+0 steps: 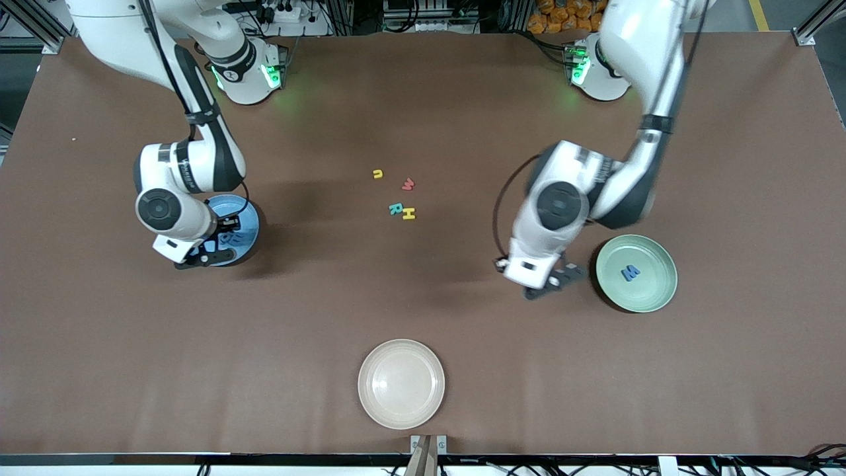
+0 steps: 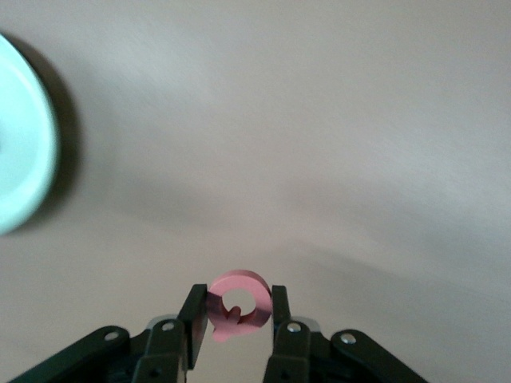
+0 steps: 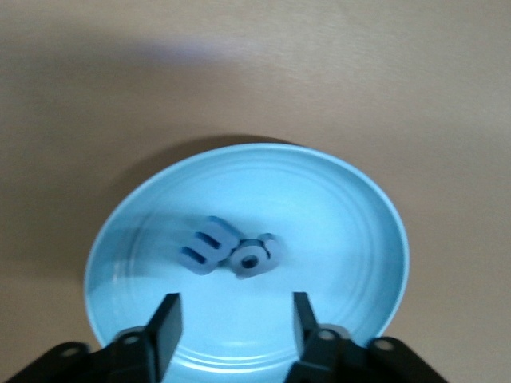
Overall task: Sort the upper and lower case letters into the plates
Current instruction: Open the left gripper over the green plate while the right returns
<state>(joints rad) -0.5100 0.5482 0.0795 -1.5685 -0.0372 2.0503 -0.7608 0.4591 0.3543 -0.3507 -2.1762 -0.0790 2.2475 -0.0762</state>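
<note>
Table [image 1: 423, 106]: brown, carrying three plates and the loose letters.
Cream plate [image 1: 401, 383]: nearest the front camera, no letters in it.
Green plate [image 1: 636, 273]: toward the left arm's end, holding one blue letter [image 1: 631, 272].
Blue plate [image 3: 247, 263]: toward the right arm's end, two blue letters [image 3: 231, 251] lying together in it.
Left tool [image 2: 236, 311]: over bare table just beside the green plate, fingers pinching an upright pink letter [image 2: 237, 305].
Right tool [image 3: 231, 319]: over the blue plate, fingers spread, nothing between them.
Loose letters [image 1: 396, 195]: yellow, red, teal and yellow, clustered mid-table.
Risk: the pink letter lands on the table if let go short of the rim; a thin, edgewise pinch could twist loose.
</note>
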